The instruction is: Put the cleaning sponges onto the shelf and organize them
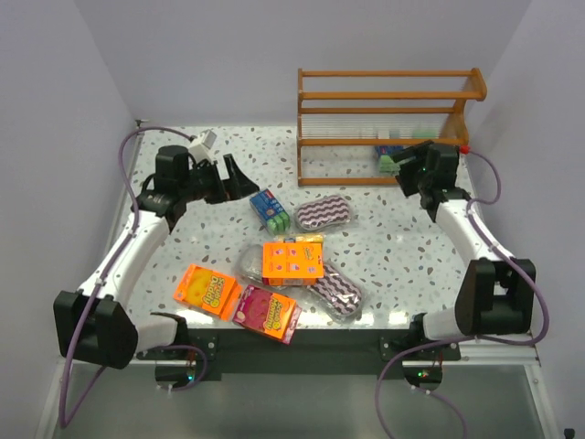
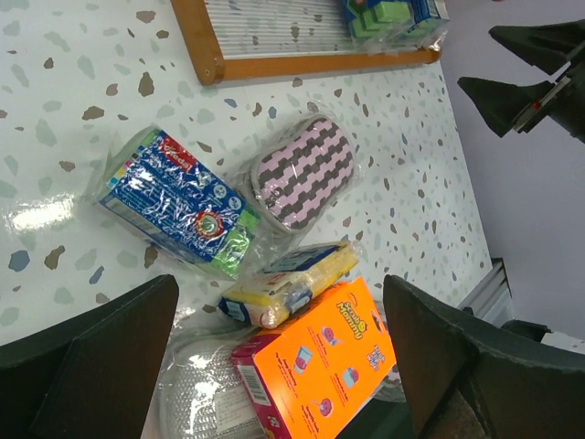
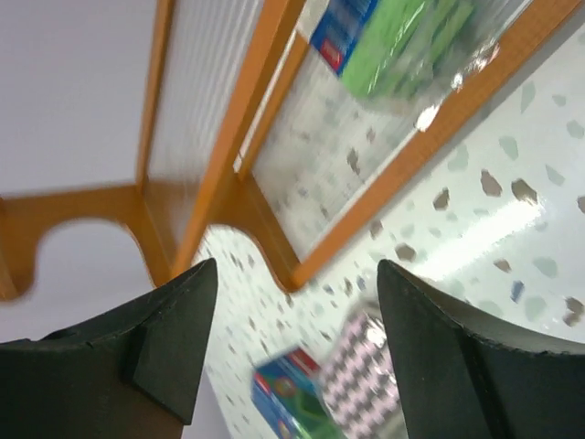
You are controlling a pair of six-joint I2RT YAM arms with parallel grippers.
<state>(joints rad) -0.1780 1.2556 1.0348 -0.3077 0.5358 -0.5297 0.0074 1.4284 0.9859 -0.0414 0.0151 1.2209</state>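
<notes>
Right wrist view: the right tool [image 3: 297, 270] stands released and empty near the shelf [image 3: 239, 119], where a blue-and-green sponge pack [image 3: 388, 41] lies on the bottom tier. The left tool [image 2: 279, 288] hangs released, empty, above a zigzag pad [image 2: 306, 169] and a yellow block [image 2: 297, 279] on the surface [image 2: 73, 82].

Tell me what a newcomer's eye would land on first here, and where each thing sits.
The orange-brown shelf stands at the far right of the table, with one blue-and-green pack on its bottom tier and the right gripper close in front, jaws apart and empty. Mid-table lies a bright jumble of wrapped packs: an orange box on top, an orange pack and a pink pack near the front edge, and a zigzag pad farther back.
</notes>
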